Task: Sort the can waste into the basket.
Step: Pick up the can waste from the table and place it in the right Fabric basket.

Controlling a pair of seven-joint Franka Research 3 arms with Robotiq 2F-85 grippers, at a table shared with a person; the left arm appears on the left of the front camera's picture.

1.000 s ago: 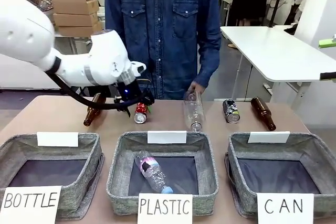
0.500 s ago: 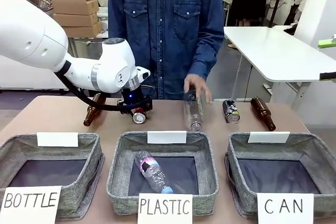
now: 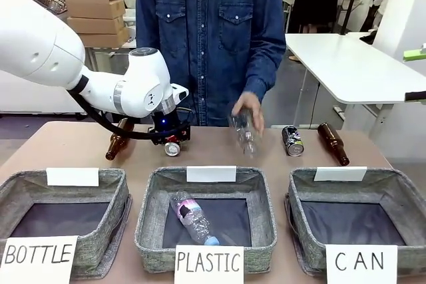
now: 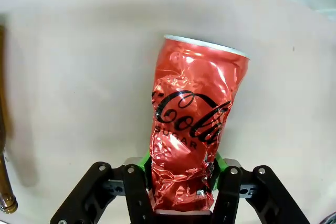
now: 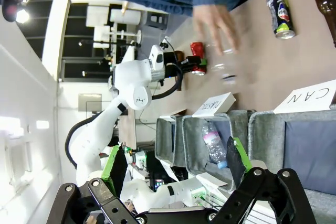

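Observation:
The dented red can [image 4: 193,124] with black lettering sits between my left gripper's [image 4: 182,181] green pads, and the gripper is shut on its lower end. In the front view this gripper [image 3: 170,140] holds the red can [image 3: 173,149] low over the table's far left-centre. The dark silver-grey can [image 3: 291,140] lies at the far right; it is the dark can [image 5: 278,14] in the right wrist view. The CAN basket [image 3: 399,187] stands at the near right with a dark floor and nothing in it. My right gripper [image 5: 174,151] hangs open far back from the table, with nothing between its fingers.
A person's hand [image 3: 247,110] lifts a clear plastic bottle [image 3: 245,135] at the far middle. Brown glass bottles lie at the far left [image 3: 118,142] and far right [image 3: 333,143]. The PLASTIC basket [image 3: 150,211] holds one clear bottle; the BOTTLE basket [image 3: 20,187] is at the near left.
My left gripper came down and shut on the red can. The person's hand took hold of the clear plastic bottle and raised it off the table.

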